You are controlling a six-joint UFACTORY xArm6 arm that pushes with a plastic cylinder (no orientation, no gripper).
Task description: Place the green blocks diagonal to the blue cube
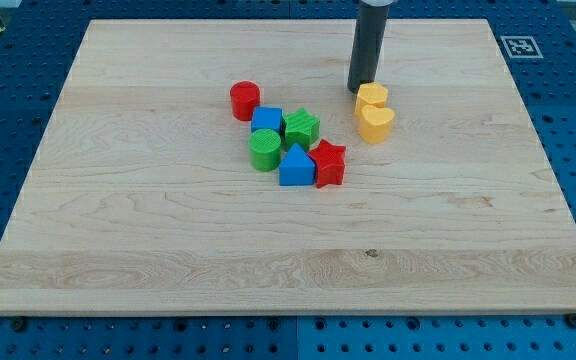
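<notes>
The blue cube (266,121) sits near the middle of the wooden board. A green star block (301,128) touches its right side. A green cylinder (265,150) lies just below the cube, toward the view's bottom. My tip (362,89) stands well to the right of this cluster, at the upper left edge of a yellow block (372,96). It touches neither green block.
A red cylinder (245,100) lies up and left of the blue cube. A blue triangular block (296,167) and a red star (328,163) sit below the green star. A yellow heart (375,123) lies under the yellow block. The wooden board (118,230) rests on a blue pegboard.
</notes>
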